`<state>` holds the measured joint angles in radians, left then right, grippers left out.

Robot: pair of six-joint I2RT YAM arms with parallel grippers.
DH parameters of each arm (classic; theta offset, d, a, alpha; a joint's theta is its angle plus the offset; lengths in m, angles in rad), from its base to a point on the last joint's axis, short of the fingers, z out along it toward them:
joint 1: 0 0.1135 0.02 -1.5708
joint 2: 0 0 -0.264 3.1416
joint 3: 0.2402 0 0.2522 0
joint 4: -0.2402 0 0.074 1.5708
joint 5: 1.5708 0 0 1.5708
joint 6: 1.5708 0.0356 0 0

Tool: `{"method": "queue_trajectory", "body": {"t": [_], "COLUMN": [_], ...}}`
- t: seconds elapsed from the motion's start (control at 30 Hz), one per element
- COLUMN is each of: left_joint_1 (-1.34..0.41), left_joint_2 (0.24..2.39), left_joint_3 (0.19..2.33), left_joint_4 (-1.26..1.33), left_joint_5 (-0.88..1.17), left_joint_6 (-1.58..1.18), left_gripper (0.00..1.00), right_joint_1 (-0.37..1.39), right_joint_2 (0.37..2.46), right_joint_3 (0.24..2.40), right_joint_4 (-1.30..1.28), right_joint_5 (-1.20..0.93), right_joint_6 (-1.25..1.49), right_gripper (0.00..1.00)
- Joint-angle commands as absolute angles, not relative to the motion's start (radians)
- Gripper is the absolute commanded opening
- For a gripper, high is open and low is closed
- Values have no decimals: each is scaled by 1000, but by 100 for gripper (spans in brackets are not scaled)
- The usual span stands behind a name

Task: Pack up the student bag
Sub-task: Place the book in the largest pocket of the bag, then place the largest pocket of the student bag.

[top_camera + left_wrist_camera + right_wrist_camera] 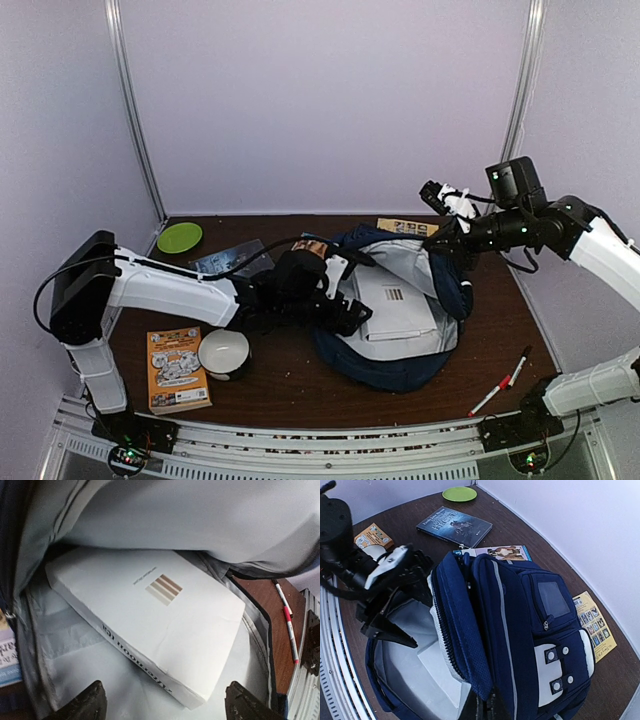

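The student bag [400,365], navy with white trim, lies open at the table's middle with its grey lining showing. A white book [395,300] lies inside it. My left gripper [345,312] is at the bag's mouth. In the left wrist view it [167,707] is open and empty, and the white book [150,610] lies just beyond its fingertips [92,702]. My right gripper [452,238] is shut on the bag's upper flap and holds it up. In the right wrist view the navy flap [470,645] runs down into the shut gripper [492,711].
A white bowl [224,352] and an orange book [177,370] sit at the front left. A green plate [180,237] and a dark book [228,260] are at the back left. A yellow booklet [407,226] lies behind the bag. Two markers [500,385] lie at the front right.
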<state>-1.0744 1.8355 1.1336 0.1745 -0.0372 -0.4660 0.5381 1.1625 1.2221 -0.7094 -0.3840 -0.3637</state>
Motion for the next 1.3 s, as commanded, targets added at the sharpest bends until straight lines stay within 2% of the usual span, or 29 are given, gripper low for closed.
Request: {"method": "queue_trajectory", "body": {"t": [0.0, 0.13, 0.43, 0.63, 0.83, 1.13, 1.27], "left_joint_1": [-1150, -1197, -1262, -1264, -1265, -1263, -1236], "left_joint_2": [1766, 1829, 1981, 2070, 2132, 2190, 2189], "left_joint_3": [1141, 1171, 1333, 1425, 1515, 1558, 1545], "left_joint_4": [172, 148, 64, 31, -63, -209, -237], "left_joint_5": [-216, -253, -360, -319, -181, -560, -640], "left_joint_6": [-267, -225, -134, -104, -13, 41, -18], "left_gripper": [87, 90, 90, 90, 89, 87, 87], "right_joint_1": [520, 521, 522, 522, 522, 520, 508], "right_joint_2": [1114, 1116, 1110, 1095, 1075, 1028, 994], "right_joint_3": [1216, 1213, 1210, 1179, 1178, 1174, 1144], "right_joint_4": [-707, -704, -709, -697, -699, -755, -794], "right_joint_5": [-329, -345, -385, -391, -392, -363, -332], "right_joint_6": [-371, -368, -353, -355, -354, -378, -397], "right_gripper": [0, 0, 0, 0, 0, 0, 0]}}
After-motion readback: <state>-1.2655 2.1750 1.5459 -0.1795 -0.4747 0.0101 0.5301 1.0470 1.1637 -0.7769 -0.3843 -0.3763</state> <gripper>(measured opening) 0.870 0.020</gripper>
